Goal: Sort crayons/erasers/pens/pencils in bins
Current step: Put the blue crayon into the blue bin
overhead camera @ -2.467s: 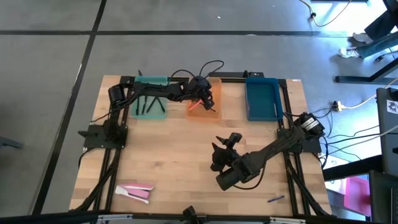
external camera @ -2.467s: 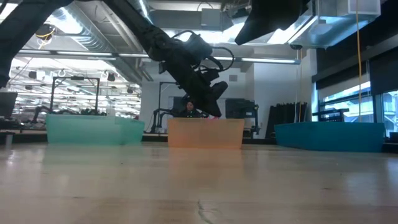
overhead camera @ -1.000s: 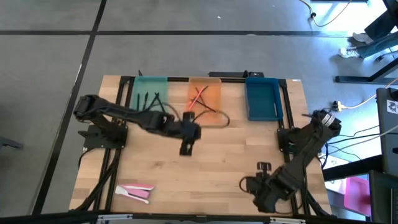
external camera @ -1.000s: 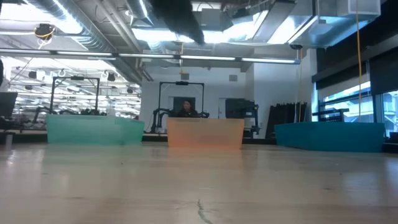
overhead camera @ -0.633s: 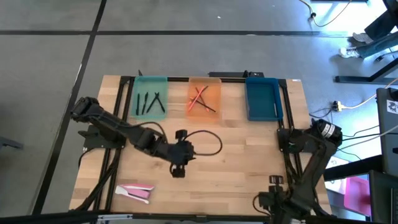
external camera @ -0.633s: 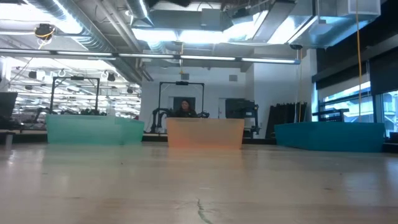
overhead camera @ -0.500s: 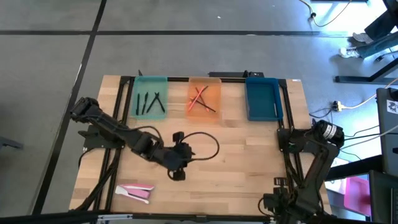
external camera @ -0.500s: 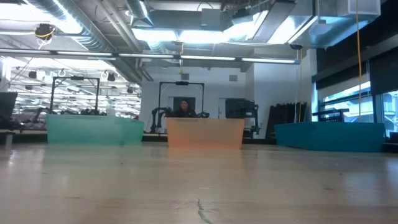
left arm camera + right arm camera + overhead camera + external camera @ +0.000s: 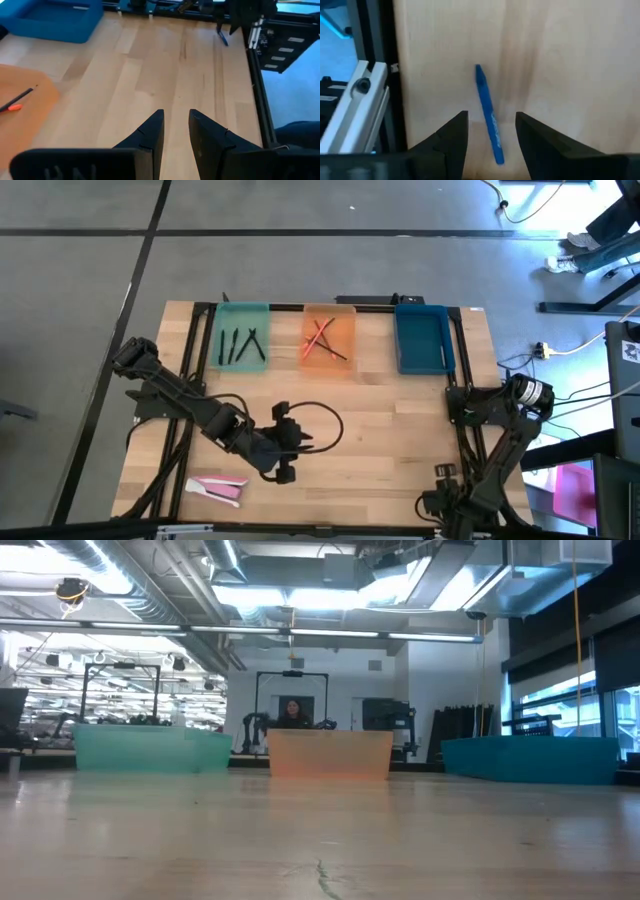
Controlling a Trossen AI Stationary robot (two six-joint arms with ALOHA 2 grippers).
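We find the left pincer (image 9: 283, 472) high over the near middle of the surface (image 9: 400, 420), its fingers (image 9: 150, 131) parted by a narrow gap and holding nothing; the pink eraser (image 9: 217, 488) lies just beside it at the near left corner. The right pincer (image 9: 490, 131) hangs over the near right corner, fingers apart and empty, with a blue crayon (image 9: 487, 114) lying between them; black pens (image 9: 240, 345) lie in the teal bin (image 9: 242, 308), red pencils (image 9: 320, 338) in the orange bin (image 9: 330, 308), and the blue bin (image 9: 421, 310) stands at the far right.
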